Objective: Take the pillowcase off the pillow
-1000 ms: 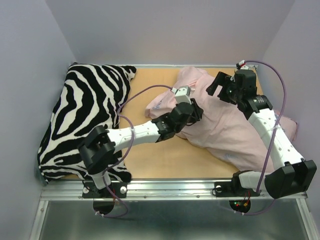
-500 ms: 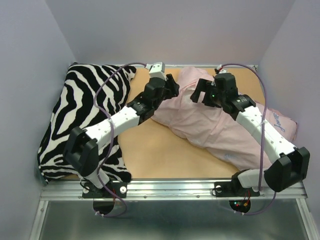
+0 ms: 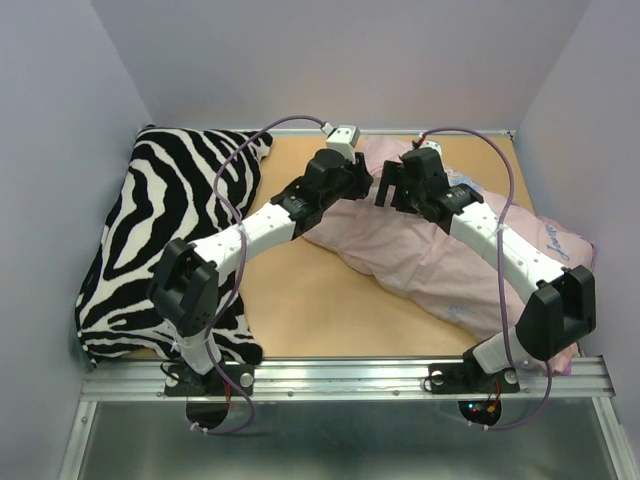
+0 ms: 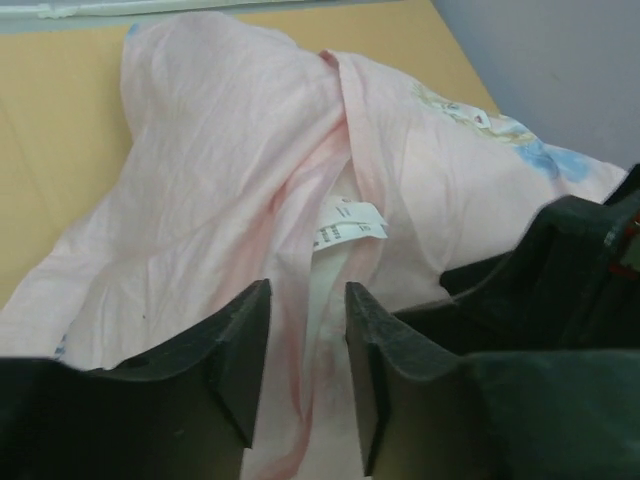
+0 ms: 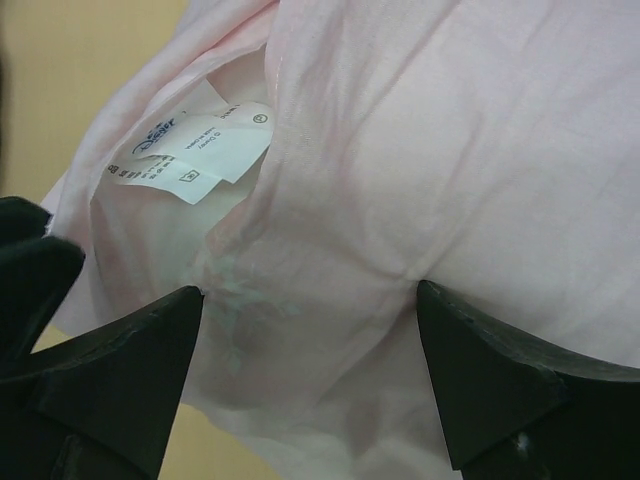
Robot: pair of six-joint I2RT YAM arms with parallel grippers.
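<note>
The pillowcase [image 3: 430,255] lies inside out, pale pink, from the back centre to the right front, with the pillow in it. In the left wrist view the pillowcase [image 4: 210,170] gapes at a slit where the white pillow [image 4: 322,272] and a small tag [image 4: 350,222] show. My left gripper [image 3: 366,178] [image 4: 307,305] is open a little, its jaws either side of the slit's hem. My right gripper [image 3: 386,186] [image 5: 308,298] is wide open over the pillowcase [image 5: 450,150] beside the same opening, where the white tags [image 5: 195,150] show.
A black-and-white zebra-striped pillow [image 3: 175,225] fills the left side of the wooden table [image 3: 310,300]. Grey walls close in the back and both sides. A metal rail [image 3: 340,375] runs along the near edge. The two grippers are almost touching at the back centre.
My left arm has swung from the table's middle to the back centre. My right arm has moved left to meet it at the pillowcase's open end.
</note>
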